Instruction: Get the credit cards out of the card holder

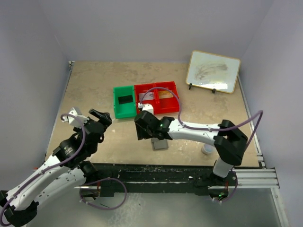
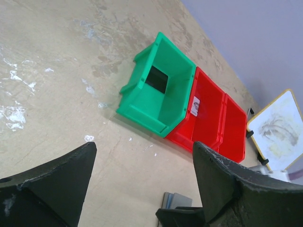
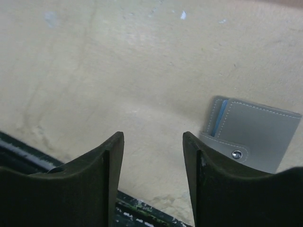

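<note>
Right wrist view shows the right gripper (image 3: 152,142) low over the table (image 3: 118,71), its fingers apart with nothing between them. The card holder (image 3: 251,137), grey with a snap, lies flat on the table near one finger, and a blue edge shows at its side. From above, the right arm stretches leftward from its base. The left gripper (image 2: 144,147), also spread and empty, is raised, facing the green bin (image 2: 156,99).

Table (image 1: 94,85) with bins (image 1: 124,112), card holder (image 1: 160,144), whiteboard (image 1: 213,71)
</note>
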